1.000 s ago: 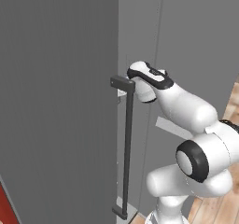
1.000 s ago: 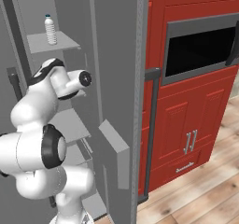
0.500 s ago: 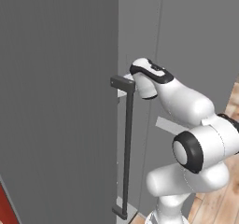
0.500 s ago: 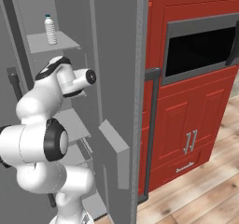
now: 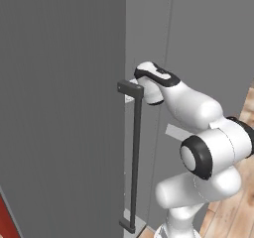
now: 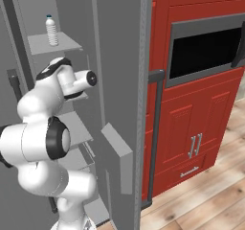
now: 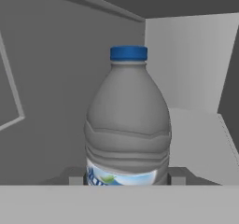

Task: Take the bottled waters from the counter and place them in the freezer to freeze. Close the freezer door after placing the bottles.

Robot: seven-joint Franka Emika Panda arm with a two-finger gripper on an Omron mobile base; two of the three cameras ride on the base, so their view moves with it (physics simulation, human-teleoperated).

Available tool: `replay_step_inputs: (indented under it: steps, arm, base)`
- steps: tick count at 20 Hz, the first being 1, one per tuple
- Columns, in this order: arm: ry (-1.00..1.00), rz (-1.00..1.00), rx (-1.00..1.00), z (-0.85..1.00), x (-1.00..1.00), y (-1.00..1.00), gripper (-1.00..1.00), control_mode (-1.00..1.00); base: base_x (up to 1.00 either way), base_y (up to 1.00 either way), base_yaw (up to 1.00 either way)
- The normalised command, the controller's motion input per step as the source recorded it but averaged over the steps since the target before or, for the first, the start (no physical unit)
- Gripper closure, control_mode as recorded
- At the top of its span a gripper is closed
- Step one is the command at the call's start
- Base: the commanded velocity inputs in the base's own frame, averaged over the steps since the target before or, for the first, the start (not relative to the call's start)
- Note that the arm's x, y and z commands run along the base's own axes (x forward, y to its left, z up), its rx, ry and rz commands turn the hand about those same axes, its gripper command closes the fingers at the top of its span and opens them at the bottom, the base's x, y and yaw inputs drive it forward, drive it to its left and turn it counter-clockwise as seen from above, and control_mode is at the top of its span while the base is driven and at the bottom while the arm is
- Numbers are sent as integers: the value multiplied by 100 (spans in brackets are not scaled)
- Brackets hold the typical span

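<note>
The hand point(image 7: 126, 177) is not clamped on the water bottle point(image 7: 127, 120); the two grey finger tips point(image 7: 176, 176) show low in the hand view, with nothing gripped between them. The bottle is directly in front of the hand, with its long axis upright and the blue cap uppermost. Its body is translucent grey with ribbed rings above a white-and-blue label. Behind and to one side of it lies a pale grey shelf point(image 7: 196, 134), backed by the grey inner walls of the freezer point(image 6: 115, 56); whether the base of the bottle touches that shelf cannot be told, since the bottom is hidden. Judged from this, the hand is not setting the bottle down inside the freezer, as its finger tips have nothing gripped between them. From the left base view, the arm point(image 5: 188, 108) reaches past the edge of the open freezer door point(image 5: 59, 108), close to the top bracket of the long dark bar handle point(image 5: 135, 157). From the right base view, a bottle point(image 6: 51, 31) stands upright on a higher shelf point(image 6: 64, 44), well apart from the wrist below. Closing the door is not yet done. Red cabinets point(image 6: 191, 128) with a built-in oven point(image 6: 203, 49) stand just beside the freezer.
</note>
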Motion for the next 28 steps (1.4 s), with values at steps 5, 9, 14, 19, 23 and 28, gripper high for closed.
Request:
replay_step_inputs:
  steps: [5, 9, 14, 19, 23, 28]
  arm:
    - [-2, 0, 1, -13, 11, 9, 100, -100]
    - [0, 0, 10, -18, 18, 0, 100, -100]
    - [-3, 0, 12, -17, 11, 0, 100, -100]
    - [-6, 0, -1, -2, 7, 4, 100, -100]
    - [-5, 0, -8, 0, 3, 9, 100, -100]
    - [0, 0, 0, 0, 18, 0, 100, -100]
  base:
    - [0, 0, 0]
    - [0, 0, 0]
    - [0, 0, 0]
    - [0, 0, 0]
    - [0, 0, 0]
    - [0, 0, 0]
